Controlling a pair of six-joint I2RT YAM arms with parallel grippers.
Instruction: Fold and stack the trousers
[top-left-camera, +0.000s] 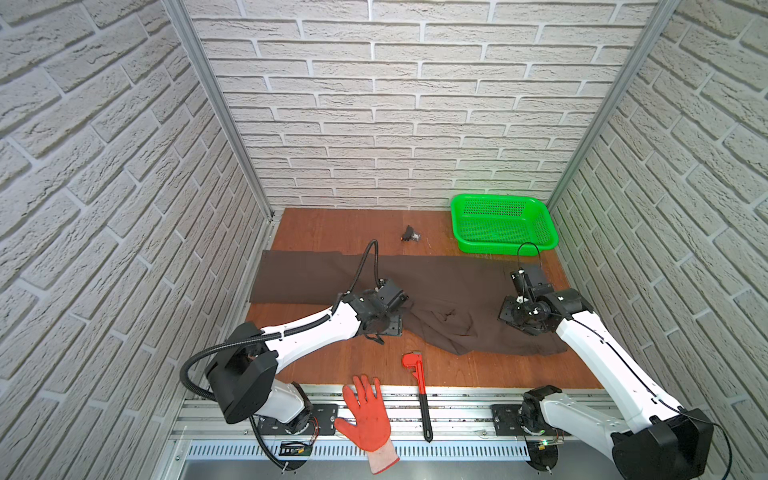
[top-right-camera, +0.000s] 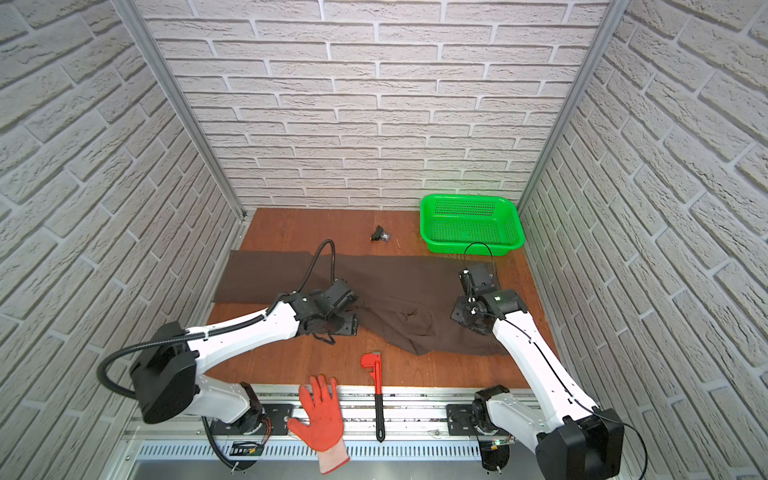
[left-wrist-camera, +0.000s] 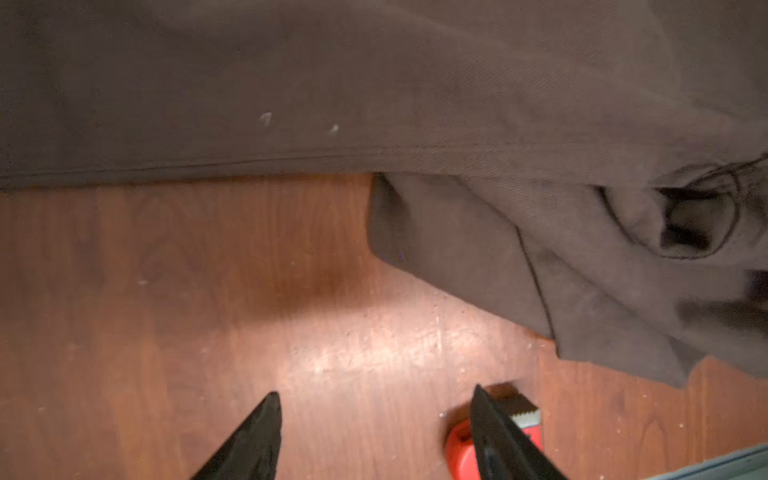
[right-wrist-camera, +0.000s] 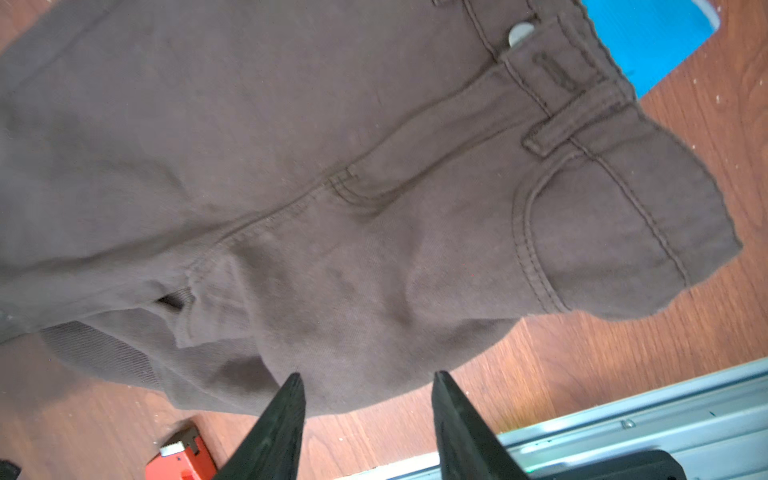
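Trousers (top-left-camera: 436, 286) lie across the middle of the wooden table (top-left-camera: 332, 224) in both top views. One leg is flat and runs to the left edge, the waist end is at right, and the other leg is bunched in folds toward lower centre. The waistband with button and a front pocket show in the right wrist view. Left gripper (left-wrist-camera: 374, 399) has its jaws wide apart with nothing between them and hangs over bare wood just beside the near edge of the cloth. Right gripper (right-wrist-camera: 368, 378) has its jaws apart at a moderate gap, tips over the near edge of the waist end, no cloth pinched. Red wrench (top-left-camera: 417, 382) sits at lower centre, head on the wood near the bunched leg, black handle across the metal rail. Orange glove (top-left-camera: 368, 415) lies left of the wrench, on the rail. Green basket (top-left-camera: 503, 224) is in the far right corner, just beyond the waist end. A small black object (top-left-camera: 410, 235) sits behind the trousers, too small to tell what.
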